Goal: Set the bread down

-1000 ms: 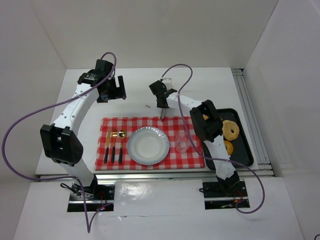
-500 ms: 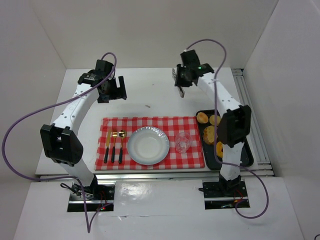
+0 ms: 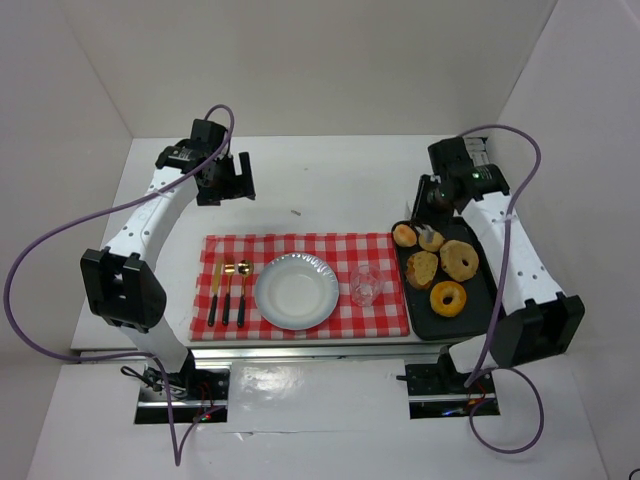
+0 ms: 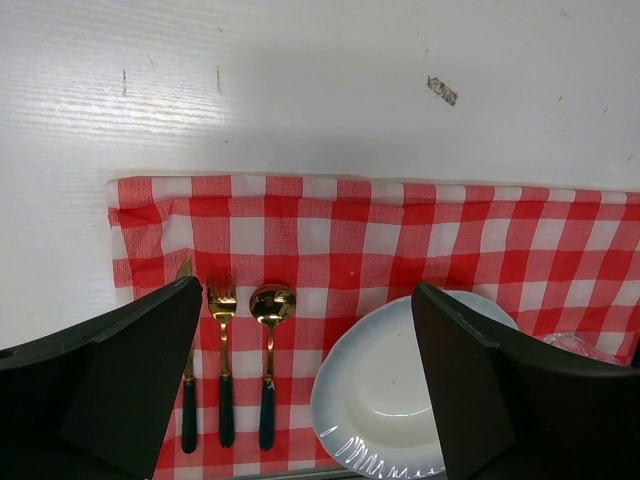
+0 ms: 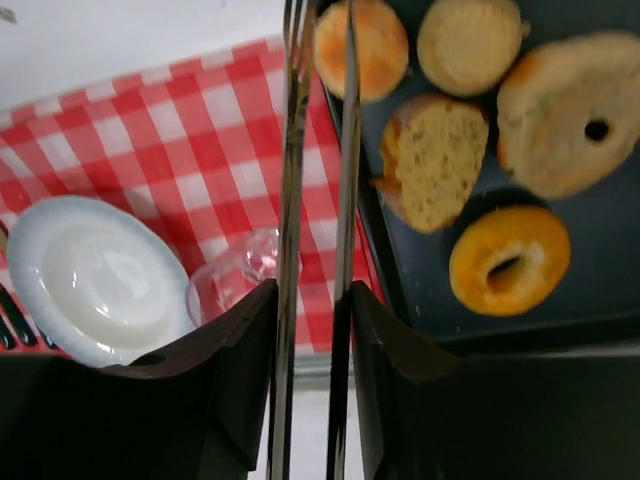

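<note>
The bread lies in a black tray (image 3: 482,312) at the right: two small round buns (image 3: 404,235) (image 3: 431,240) and a larger rough piece (image 3: 421,269). The right wrist view shows the buns (image 5: 362,45) (image 5: 468,42) and the rough piece (image 5: 432,160). My right gripper (image 3: 437,195) (image 5: 312,290) is shut on metal tongs (image 5: 293,150), above the tray's back left corner. The tong tips reach toward the buns and hold nothing. My left gripper (image 3: 228,180) (image 4: 310,290) is open and empty at the back left. The white plate (image 3: 295,291) (image 4: 385,390) is bare.
The tray also holds a pale ring bun (image 3: 460,259) and an orange doughnut (image 3: 447,298). A red checked cloth (image 3: 340,250) carries the plate, a clear glass (image 3: 364,285) and gold cutlery (image 3: 228,290). White walls enclose the table.
My right arm has swung with the tongs from the back middle to the right, and now stands over the tray's back corner. The left arm has not moved.
</note>
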Available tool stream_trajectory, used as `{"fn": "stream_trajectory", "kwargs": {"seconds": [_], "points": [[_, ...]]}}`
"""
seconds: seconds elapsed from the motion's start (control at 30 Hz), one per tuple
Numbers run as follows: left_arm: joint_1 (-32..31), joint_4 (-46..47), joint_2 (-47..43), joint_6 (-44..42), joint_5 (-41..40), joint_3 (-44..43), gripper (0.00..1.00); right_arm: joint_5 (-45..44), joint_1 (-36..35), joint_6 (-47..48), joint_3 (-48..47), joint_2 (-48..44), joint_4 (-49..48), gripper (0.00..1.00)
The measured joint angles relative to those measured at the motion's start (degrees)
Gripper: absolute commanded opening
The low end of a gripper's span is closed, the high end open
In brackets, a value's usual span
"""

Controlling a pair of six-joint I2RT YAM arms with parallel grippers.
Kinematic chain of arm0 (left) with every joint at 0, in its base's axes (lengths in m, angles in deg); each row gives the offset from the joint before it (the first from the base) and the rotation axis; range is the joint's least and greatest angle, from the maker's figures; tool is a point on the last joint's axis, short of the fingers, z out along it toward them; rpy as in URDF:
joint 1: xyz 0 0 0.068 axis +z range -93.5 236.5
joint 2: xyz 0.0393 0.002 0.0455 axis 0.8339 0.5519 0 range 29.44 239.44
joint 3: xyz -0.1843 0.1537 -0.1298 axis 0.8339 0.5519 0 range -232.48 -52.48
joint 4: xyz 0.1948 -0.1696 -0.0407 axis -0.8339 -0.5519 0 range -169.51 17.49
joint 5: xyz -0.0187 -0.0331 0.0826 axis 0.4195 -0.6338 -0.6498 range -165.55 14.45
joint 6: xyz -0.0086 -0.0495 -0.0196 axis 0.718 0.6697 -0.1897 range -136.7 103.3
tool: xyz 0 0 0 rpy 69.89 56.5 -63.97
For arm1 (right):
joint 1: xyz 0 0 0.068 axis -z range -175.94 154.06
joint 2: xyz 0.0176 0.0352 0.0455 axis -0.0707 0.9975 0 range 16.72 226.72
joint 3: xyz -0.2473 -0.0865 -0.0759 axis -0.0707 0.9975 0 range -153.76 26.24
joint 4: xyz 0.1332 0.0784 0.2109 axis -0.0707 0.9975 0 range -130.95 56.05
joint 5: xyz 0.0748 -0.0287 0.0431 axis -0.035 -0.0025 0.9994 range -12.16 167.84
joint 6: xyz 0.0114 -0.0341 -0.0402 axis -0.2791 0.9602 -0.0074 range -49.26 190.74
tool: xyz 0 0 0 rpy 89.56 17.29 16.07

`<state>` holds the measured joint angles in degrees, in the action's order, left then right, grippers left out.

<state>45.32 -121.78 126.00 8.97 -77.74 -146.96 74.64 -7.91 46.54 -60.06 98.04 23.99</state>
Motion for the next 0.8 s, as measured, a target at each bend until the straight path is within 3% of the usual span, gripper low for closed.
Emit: {"fn": "stream_trajectory", "kwargs": {"seconds": [0.37, 0.8], "points": [[-0.76, -0.02, 0.0, 0.0, 0.66, 0.0, 1.0, 3.37, -0.5, -1.36, 3.63, -3.5, 3.72, 0.51], [-1.55, 0.02, 0.31, 0.02, 1.03, -0.15, 1.0, 1.88, -2.12, 0.09, 4.02, 0.61, 3.23, 0.51]]}}
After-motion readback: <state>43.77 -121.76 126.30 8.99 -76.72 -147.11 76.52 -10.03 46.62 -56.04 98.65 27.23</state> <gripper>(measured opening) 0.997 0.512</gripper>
